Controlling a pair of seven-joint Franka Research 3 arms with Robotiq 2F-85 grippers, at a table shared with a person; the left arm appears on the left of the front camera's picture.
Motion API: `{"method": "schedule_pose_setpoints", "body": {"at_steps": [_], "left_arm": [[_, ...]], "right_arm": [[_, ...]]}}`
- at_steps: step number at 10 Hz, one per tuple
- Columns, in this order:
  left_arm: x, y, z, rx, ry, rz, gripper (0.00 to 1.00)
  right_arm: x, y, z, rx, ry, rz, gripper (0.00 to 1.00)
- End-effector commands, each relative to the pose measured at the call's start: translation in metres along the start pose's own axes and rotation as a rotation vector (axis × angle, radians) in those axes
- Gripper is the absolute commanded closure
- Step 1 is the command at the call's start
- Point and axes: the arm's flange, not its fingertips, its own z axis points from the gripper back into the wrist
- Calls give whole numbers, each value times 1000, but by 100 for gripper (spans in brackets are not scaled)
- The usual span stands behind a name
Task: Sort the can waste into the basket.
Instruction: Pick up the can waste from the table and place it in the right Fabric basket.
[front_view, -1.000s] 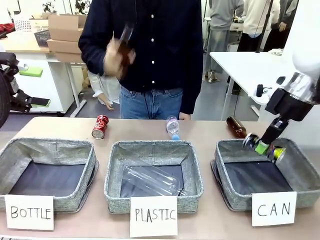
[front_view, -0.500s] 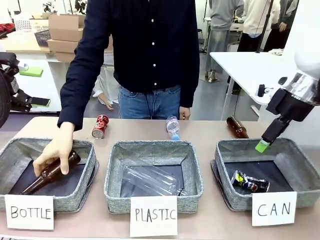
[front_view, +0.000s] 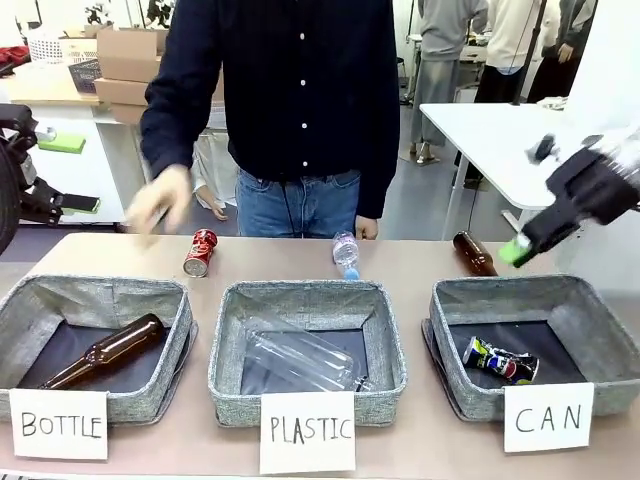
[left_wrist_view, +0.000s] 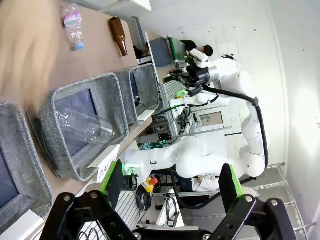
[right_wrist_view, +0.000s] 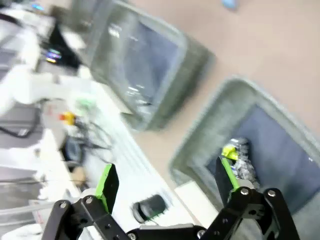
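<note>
Right, nearest us, the CAN card (front_view: 547, 417) fronts the grey basket (front_view: 597, 305), and the dark blue can (front_view: 500, 361) lies on its dark lining, touching no pincer. Higher up, by the basket's far rim, hangs the right gripper (front_view: 520, 250), jaws spread wide, holding nothing. The left gripper (left_wrist_view: 170, 175) is spread wide too, empty. Farther back, the red can (front_view: 200, 252) lies on the table (front_view: 420, 260) behind the BOTTLE basket (front_view: 100, 290), near the person's hand (front_view: 160, 205).
</note>
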Motion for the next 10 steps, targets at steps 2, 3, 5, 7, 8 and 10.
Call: {"method": "schedule_pose_setpoints", "body": {"at_steps": [2,3,5,7,8,10], "left_arm": [[0,-1,-1,-25,-8,-21,0],[0,-1,-1,-25,-8,-21,0],[0,-1,-1,-25,-8,-21,0],[0,-1,-1,-25,-8,-21,0],[0,-1,-1,-25,-8,-21,0],[0,-1,-1,-25,-8,-21,0]], "right_arm": [[0,-12,34,811,-633,-271,0],[-7,-18,37,846,-640,-296,0],[-9,-1,43,421,-260,-102,0],[-9,-1,43,421,-260,-102,0],[-9,-1,43,421,-260,-102,0],[-9,-1,43,421,-260,-102,0]]}}
